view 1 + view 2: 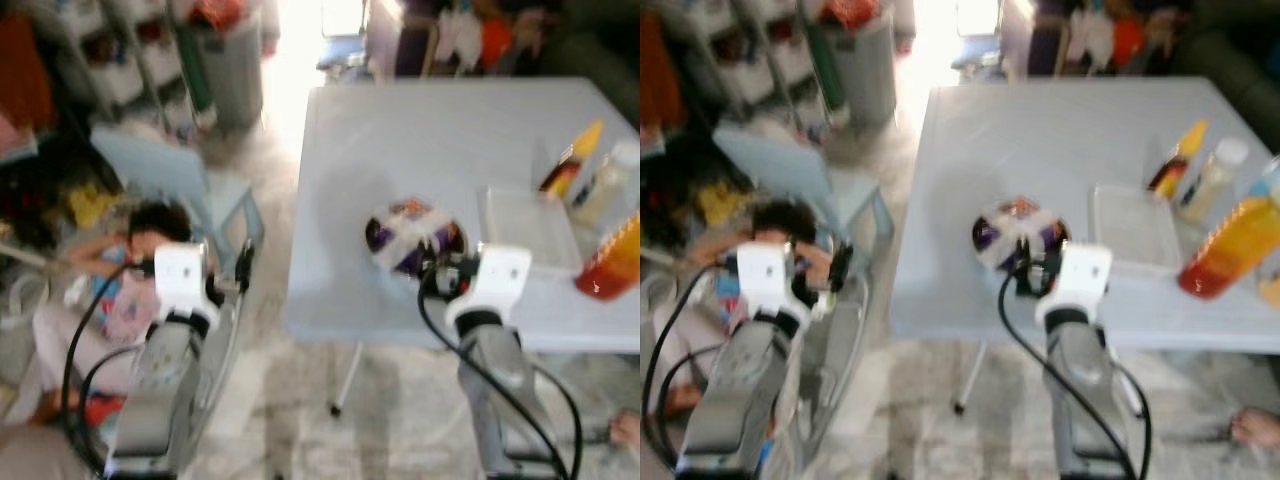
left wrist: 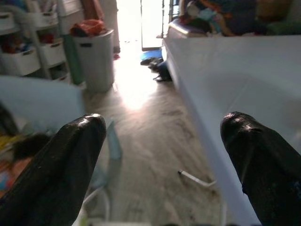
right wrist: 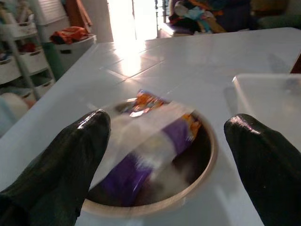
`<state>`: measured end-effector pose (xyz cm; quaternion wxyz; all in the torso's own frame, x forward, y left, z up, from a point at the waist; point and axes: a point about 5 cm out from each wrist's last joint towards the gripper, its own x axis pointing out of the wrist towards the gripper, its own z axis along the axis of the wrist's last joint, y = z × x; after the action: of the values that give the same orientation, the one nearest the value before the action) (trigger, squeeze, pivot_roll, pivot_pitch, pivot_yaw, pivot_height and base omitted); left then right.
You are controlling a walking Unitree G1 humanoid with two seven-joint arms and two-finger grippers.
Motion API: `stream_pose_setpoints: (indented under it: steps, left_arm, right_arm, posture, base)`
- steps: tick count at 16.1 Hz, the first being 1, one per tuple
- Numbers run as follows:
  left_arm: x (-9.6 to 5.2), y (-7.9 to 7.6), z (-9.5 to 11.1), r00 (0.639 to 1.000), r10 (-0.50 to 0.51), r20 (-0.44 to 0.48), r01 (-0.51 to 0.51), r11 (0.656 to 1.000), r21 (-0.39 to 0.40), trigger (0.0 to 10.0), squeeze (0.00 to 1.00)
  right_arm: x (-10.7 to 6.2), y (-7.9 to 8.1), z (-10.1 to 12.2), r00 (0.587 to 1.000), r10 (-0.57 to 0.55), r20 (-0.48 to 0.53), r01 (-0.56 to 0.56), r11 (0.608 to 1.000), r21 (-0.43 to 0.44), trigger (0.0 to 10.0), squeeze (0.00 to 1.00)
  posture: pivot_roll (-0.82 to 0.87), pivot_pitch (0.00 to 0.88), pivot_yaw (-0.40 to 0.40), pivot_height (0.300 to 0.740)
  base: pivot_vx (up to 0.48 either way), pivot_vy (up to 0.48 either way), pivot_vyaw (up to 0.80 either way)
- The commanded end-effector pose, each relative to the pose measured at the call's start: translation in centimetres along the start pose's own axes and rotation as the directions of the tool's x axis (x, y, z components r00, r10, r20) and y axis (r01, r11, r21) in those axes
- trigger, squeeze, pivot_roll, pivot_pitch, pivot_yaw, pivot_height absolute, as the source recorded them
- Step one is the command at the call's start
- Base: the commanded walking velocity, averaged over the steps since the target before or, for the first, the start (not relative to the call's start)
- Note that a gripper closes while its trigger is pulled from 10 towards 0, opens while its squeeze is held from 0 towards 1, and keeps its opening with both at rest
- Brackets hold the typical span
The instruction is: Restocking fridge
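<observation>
A white table (image 1: 440,150) is seen ahead, with a clear tub (image 1: 525,225) and bottles (image 1: 600,190) at its right end. Near the front edge a bowl (image 3: 202,165) is set, a purple packet (image 3: 155,146) lying in it. The right gripper (image 3: 164,169) is held wide just short of the bowl. The rim should be straddled squarely and the fingers lowered before closing, so the bowl is not tipped. The left gripper (image 2: 164,160) is held wide over the floor, beside the table.

A grey bin (image 1: 232,70) stands by white shelving (image 1: 110,60) — a pale chair (image 1: 170,175) nearer, on the floor.
</observation>
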<state>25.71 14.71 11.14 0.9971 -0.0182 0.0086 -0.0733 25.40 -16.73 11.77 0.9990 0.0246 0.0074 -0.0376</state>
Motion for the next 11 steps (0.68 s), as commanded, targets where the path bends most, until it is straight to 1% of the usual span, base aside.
stream_pose_setpoints:
  steps: [1, 4, 5, 7, 9, 11]
  left_arm:
    - [0.0, -0.2, 0.3, 1.0, 0.003, 0.008, -0.003, 1.0, 0.0, 10.0, 0.0]
    - [-0.2, 0.2, 0.4, 1.0, 0.018, 0.011, -0.018, 1.0, 0.005, 10.0, 0.0]
    - [-0.5, 0.5, 0.4, 1.0, 0.019, 0.01, -0.019, 1.0, 0.009, 10.0, 0.0]
    - [-1.0, 0.7, 0.3, 1.0, 0.003, 0.001, -0.003, 1.0, 0.01, 10.0, 0.0]
    - [-1.1, 0.8, 0.2, 1.0, -0.015, -0.005, 0.015, 1.0, 0.011, 10.0, 0.0]
    - [-1.1, 0.9, 0.1, 0.999, -0.031, -0.014, 0.031, 0.999, 0.01, 10.0, 0.0]
  right_arm:
    - [0.2, -0.5, 0.2, 1.0, -0.015, 0.001, 0.015, 1.0, -0.004, 10.0, 0.0]
    - [0.7, -0.3, 0.2, 1.0, -0.007, -0.002, 0.007, 1.0, 0.005, 10.0, 0.0]
    - [0.8, 0.0, 0.1, 1.0, -0.002, -0.011, 0.002, 1.0, 0.011, 10.0, 0.0]
    - [0.6, 0.3, -0.4, 1.0, -0.003, -0.031, 0.003, 1.0, 0.007, 10.0, 0.0]
    - [0.6, 0.3, -0.5, 0.999, -0.013, -0.039, 0.013, 1.0, 0.007, 10.0, 0.0]
    - [0.6, -0.1, -0.7, 0.997, -0.043, -0.06, 0.046, 0.998, 0.041, 10.0, 0.0]
  posture:
    - [-0.05, 0.0, 0.036, 0.74]
    - [-0.04, 0.0, 0.032, 0.74]
    - [-0.04, 0.0, 0.031, 0.74]
    - [-0.03, 0.0, 0.027, 0.74]
    - [-0.03, 0.0, 0.028, 0.74]
    - [-0.03, 0.0, 0.029, 0.74]
  base:
    - [0.0, 0.0, 0.0]
    - [0.0, 0.0, 0.0]
    - [0.0, 0.0, 0.0]
    - [0.0, 0.0, 0.0]
    - [0.0, 0.0, 0.0]
    - [0.0, 0.0, 0.0]
